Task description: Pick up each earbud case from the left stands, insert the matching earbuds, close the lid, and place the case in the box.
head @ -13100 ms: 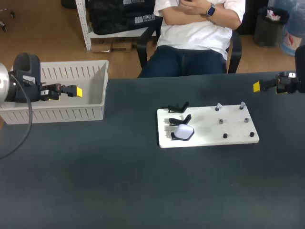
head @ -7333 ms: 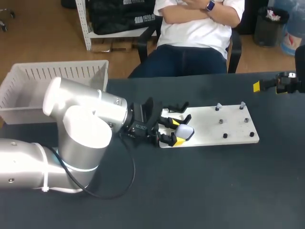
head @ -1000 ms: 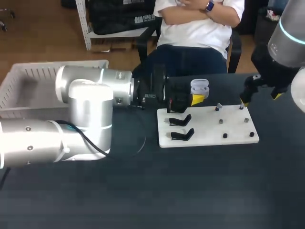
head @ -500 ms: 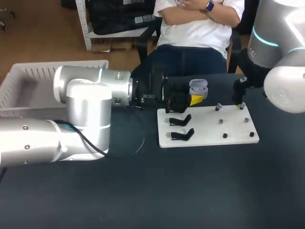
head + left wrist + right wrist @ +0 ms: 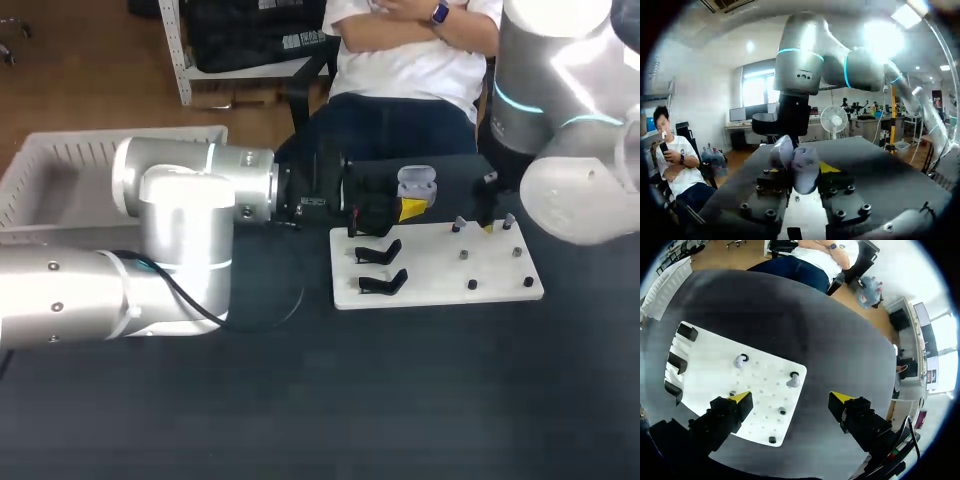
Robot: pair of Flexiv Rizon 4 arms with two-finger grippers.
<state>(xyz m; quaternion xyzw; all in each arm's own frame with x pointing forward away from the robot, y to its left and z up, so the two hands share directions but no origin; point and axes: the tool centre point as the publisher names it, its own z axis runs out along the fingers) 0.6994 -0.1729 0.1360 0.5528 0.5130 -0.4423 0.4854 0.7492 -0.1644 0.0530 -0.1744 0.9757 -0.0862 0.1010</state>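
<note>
Far left on the dark table (image 5: 300, 400): a white slatted box (image 5: 60, 170), partly hidden behind the left arm in the head view.

Next to the right, the left arm (image 5: 180, 240), lying across the table toward the middle. At its end the left gripper (image 5: 410, 205), clamped on the earbud case (image 5: 416, 184) and holding it in the air just beyond the middle of the white board's far edge. Seen from the left wrist, pinched between both fingers with the lid standing open (two pale lobes, the hinge hard to make out).

On the board's left side, three black stands (image 5: 380, 252) in a column running near to far, the farthest partly hidden behind the left gripper in the head view.

On the board's right side, two pale earbuds (image 5: 740, 360) sitting on the far pegs, and small dark pegs (image 5: 465, 255) nearer.

Above that far right part, the right gripper (image 5: 790, 399), fingers spread wide apart and touching nothing. From the right wrist, one earbud lies ahead between the spread fingers; the other sits beyond the finger on the stands' side.

Farthest right, the right arm (image 5: 560, 110), coming in from the far right corner.
</note>
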